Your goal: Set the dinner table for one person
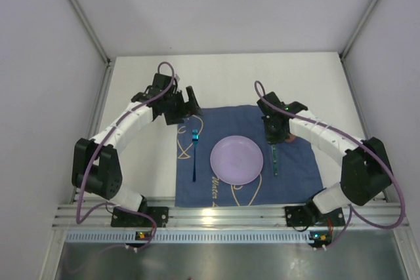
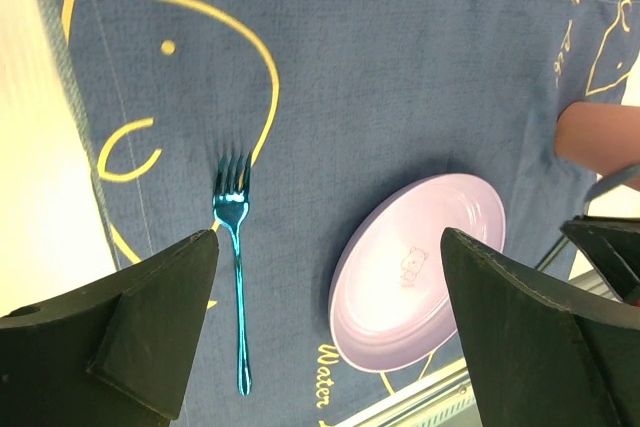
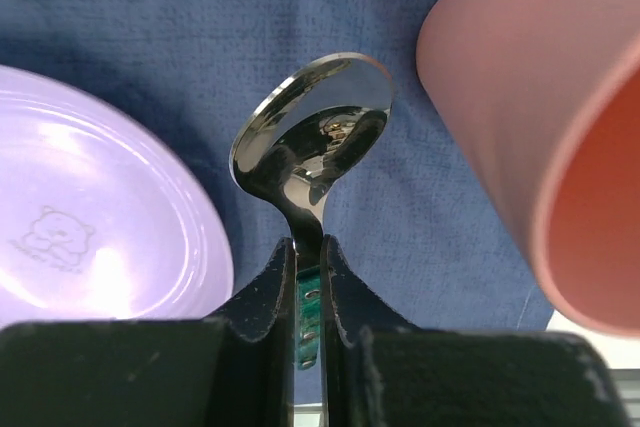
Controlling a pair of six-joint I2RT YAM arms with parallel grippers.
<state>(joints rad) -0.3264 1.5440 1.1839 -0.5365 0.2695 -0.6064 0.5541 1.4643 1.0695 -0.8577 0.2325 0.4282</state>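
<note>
White matte tabletop [image 1: 230, 77] carries a dark blue cloth [image 1: 298, 162] by its near edge; on the cloth, a round lilac plate [image 1: 236, 159] lies beside a metallic blue fork [image 1: 195, 152]; right gripper [image 3: 308, 257] pinches a shiny spoon [image 3: 315, 117] by the handle, near a pink cup [image 3: 520, 127]; left gripper [image 2: 328, 247] hangs with fingers spread wide.

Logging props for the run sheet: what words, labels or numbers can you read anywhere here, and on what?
"Water": cream script on the blue cloth, beside the plate; anything after it is cut off.
More cream script at the cloth's right edge in the left wrist view: too partial to read.
Plate: a small bear drawing, no words.
Fork, spoon, cup: no markings visible.
</note>
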